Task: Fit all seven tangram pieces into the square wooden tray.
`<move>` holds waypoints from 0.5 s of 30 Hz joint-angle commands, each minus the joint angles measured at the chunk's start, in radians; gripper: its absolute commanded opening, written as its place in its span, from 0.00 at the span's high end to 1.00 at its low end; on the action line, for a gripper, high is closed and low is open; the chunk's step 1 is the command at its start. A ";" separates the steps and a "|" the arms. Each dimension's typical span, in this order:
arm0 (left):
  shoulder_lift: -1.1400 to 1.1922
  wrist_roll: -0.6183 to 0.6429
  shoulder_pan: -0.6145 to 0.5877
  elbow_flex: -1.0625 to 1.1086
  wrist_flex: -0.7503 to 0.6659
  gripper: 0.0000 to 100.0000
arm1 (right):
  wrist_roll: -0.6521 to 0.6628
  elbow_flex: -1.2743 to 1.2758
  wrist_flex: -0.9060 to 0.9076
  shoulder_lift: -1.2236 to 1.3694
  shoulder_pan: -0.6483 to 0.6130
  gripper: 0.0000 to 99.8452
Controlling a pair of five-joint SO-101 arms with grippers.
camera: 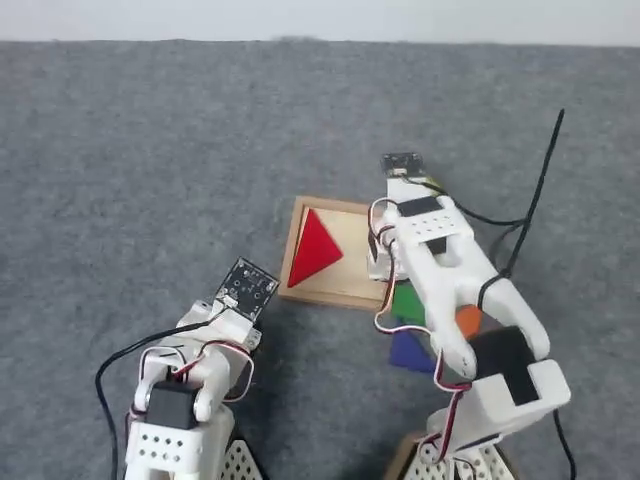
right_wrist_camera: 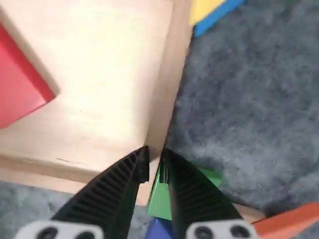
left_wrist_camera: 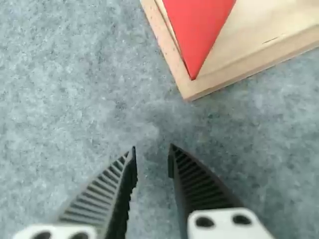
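The square wooden tray (camera: 345,285) lies mid-table with a red triangle (camera: 313,247) in its left part. My right gripper (right_wrist_camera: 154,151) hangs low over the tray's near right corner (right_wrist_camera: 159,124), its fingers almost together and nothing seen between the tips. A green piece (right_wrist_camera: 212,178) lies on the carpet just under and behind those fingers. Blue (camera: 408,352) and orange (camera: 468,320) pieces sit beneath the right arm. A yellow piece on a blue one (right_wrist_camera: 209,10) lies beyond the tray. My left gripper (left_wrist_camera: 152,149) is slightly open over bare carpet, short of the tray corner (left_wrist_camera: 192,92).
Grey carpet covers the table, with wide free room to the left and at the back. A black cable (camera: 530,210) trails to the right of the right arm. The red triangle's tip (left_wrist_camera: 194,69) points toward the left gripper.
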 commanded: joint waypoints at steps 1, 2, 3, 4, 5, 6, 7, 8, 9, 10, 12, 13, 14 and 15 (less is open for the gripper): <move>-0.011 -0.009 -0.006 -0.012 -0.002 0.90 | 0.020 0.003 -0.007 -0.045 -0.015 0.94; -0.011 -0.009 -0.006 -0.012 -0.002 0.90 | 0.028 0.005 -0.007 -0.044 -0.007 0.94; -0.011 -0.009 -0.006 -0.012 -0.002 0.90 | 0.044 0.006 -0.005 -0.042 0.002 0.94; -0.011 -0.009 -0.006 -0.012 -0.002 0.90 | 0.057 0.009 0.001 -0.038 0.018 0.94; -0.011 -0.009 -0.006 -0.012 -0.002 0.90 | 0.063 0.015 0.001 -0.027 0.039 0.94; -0.011 -0.009 -0.006 -0.012 -0.002 0.90 | 0.066 0.021 -0.002 -0.016 0.062 0.94; -0.011 -0.009 -0.006 -0.012 -0.002 0.90 | 0.075 0.021 -0.004 -0.001 0.088 0.94; -0.011 -0.009 -0.006 -0.012 -0.002 0.90 | 0.091 0.020 -0.002 0.012 0.116 0.94; -0.011 -0.009 -0.006 -0.012 -0.002 0.90 | 0.110 0.018 -0.002 0.018 0.137 0.94; -0.011 -0.009 -0.006 -0.012 -0.002 0.90 | 0.126 0.015 -0.002 0.024 0.159 0.94; -0.011 -0.009 -0.006 -0.012 -0.002 0.90 | 0.150 0.015 -0.005 0.019 0.191 0.94; -0.011 -0.009 -0.006 -0.012 -0.002 0.90 | 0.161 0.014 -0.005 0.012 0.202 0.94; -0.011 -0.009 -0.006 -0.012 -0.002 0.90 | 0.170 0.012 -0.005 0.001 0.208 0.94; -0.011 -0.009 -0.006 -0.012 -0.002 0.90 | 0.180 0.012 -0.005 -0.015 0.206 0.94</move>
